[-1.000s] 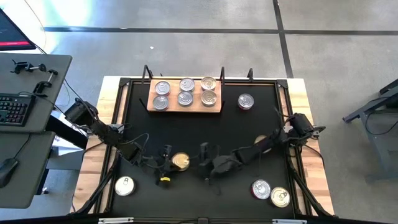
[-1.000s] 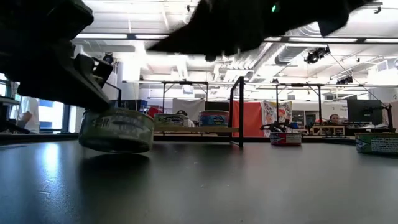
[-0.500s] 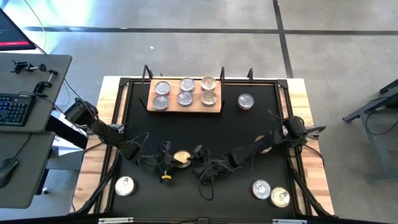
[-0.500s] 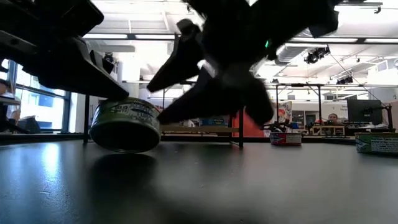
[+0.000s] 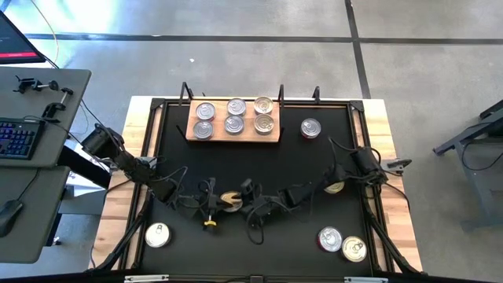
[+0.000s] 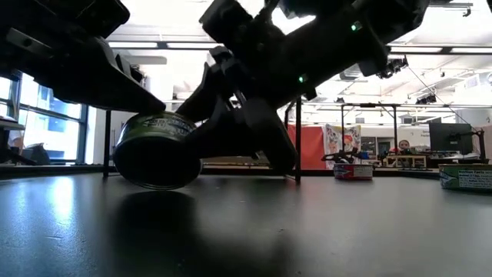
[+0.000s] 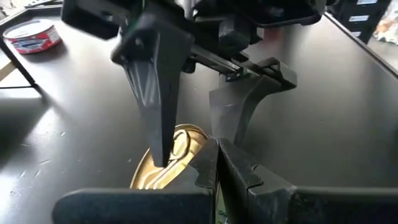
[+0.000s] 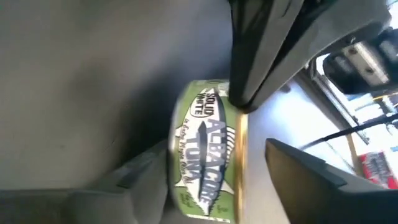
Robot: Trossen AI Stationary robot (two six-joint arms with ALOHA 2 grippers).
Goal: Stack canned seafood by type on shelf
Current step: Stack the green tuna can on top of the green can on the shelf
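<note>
Since a second ago the right gripper [image 5: 242, 198] has travelled left across the black mat [image 5: 251, 149] to the gold-lidded tuna can [image 5: 229, 200], which is now held tilted clear of the mat. Its fingers stand spread on either side of that can; whether they touch it I cannot tell. The left gripper [image 5: 211, 203] sits just left of the can, its fingers [image 7: 214, 171] closed on the raised rim with the can's edge between them. Well beyond the can, the wooden shelf [image 5: 233, 135] carries six tins in two rows. A red-sided tin [image 5: 311, 128] stands just right of the shelf.
</note>
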